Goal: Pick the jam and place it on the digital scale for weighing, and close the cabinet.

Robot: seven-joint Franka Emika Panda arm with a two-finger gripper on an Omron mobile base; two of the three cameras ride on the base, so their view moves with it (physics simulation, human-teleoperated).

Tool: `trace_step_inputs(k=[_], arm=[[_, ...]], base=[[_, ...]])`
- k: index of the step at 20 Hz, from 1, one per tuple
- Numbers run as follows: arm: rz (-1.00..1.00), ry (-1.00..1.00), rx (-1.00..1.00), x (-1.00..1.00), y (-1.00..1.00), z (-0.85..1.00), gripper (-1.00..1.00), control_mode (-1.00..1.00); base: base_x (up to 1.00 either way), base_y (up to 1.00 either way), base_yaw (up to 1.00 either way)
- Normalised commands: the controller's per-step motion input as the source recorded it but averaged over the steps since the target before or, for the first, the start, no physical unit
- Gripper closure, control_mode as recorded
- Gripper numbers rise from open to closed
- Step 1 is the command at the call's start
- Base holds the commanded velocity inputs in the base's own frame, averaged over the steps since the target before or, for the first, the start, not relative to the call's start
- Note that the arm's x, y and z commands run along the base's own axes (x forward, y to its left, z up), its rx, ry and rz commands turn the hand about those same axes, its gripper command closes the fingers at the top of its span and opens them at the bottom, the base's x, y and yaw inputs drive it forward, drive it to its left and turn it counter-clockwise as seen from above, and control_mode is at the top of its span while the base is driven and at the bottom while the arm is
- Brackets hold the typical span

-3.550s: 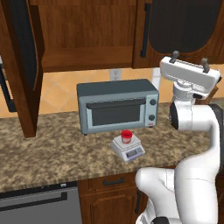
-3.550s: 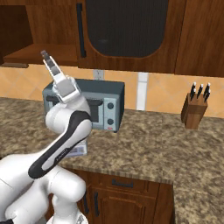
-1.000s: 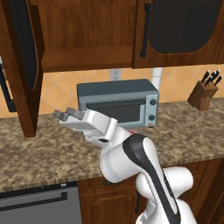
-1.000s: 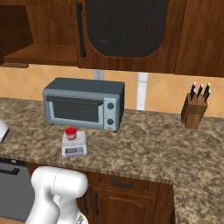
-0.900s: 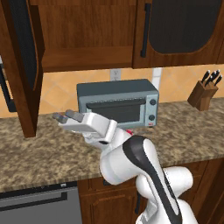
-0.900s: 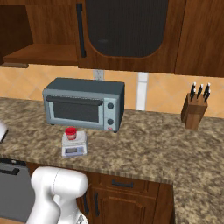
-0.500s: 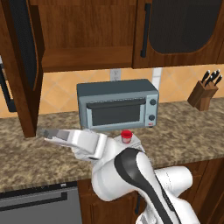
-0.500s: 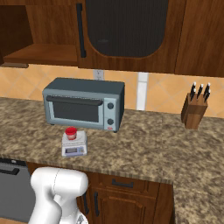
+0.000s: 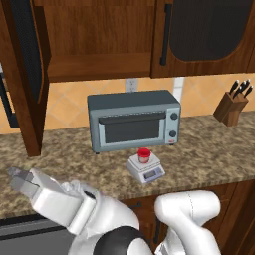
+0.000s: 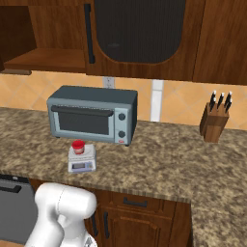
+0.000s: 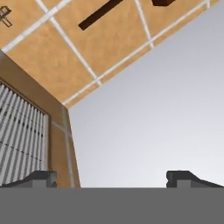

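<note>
The jam (image 9: 144,155), a small jar with a red lid, stands on the plate of the digital scale (image 9: 148,172) in front of the toaster oven; from the right it shows as the jam (image 10: 78,146) on the scale (image 10: 81,164). The cabinet's left door (image 9: 27,60) hangs open toward me, baring its shelf (image 10: 34,59); its right door (image 9: 206,30) is closed. My gripper (image 9: 16,180) hangs low at the far left, by the counter's front edge, well away from the jam. In the hand view the gripper (image 11: 111,178) is open and holds nothing.
A blue-grey toaster oven (image 9: 134,119) stands against the back wall behind the scale. A knife block (image 9: 230,105) sits at the right end of the counter (image 9: 209,149). A dishwasher front (image 10: 12,205) lies below the counter on the left.
My arm has swung left and down, from over the counter beside the toaster oven to the counter's front edge at far left. The jam stays on the scale.
</note>
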Motion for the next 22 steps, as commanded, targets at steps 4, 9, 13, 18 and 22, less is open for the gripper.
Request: trace_step_inputs(k=[4, 9, 13, 18, 22], arm=[[-0.47, -0.03, 0.40, -0.36, 1.00, -0.66, -1.00, -1.00], [-0.35, -0.01, 0.59, -0.06, 0.50, -0.08, -1.00, -1.00], [-0.07, 0.14, 0.67, 0.27, 0.11, 0.00, -1.00, -1.00], [0.00, 0.18, 0.56, 0.46, -0.01, -0.17, -1.00, -1.00], [0.01, 0.13, 0.40, 0.13, 0.34, -0.78, -1.00, -1.00]], base=[[0.00, 0.00, 0.00], [0.00, 0.00, 0.00], [0.00, 0.00, 0.00], [0.00, 0.00, 0.00], [0.00, 0.00, 0.00]])
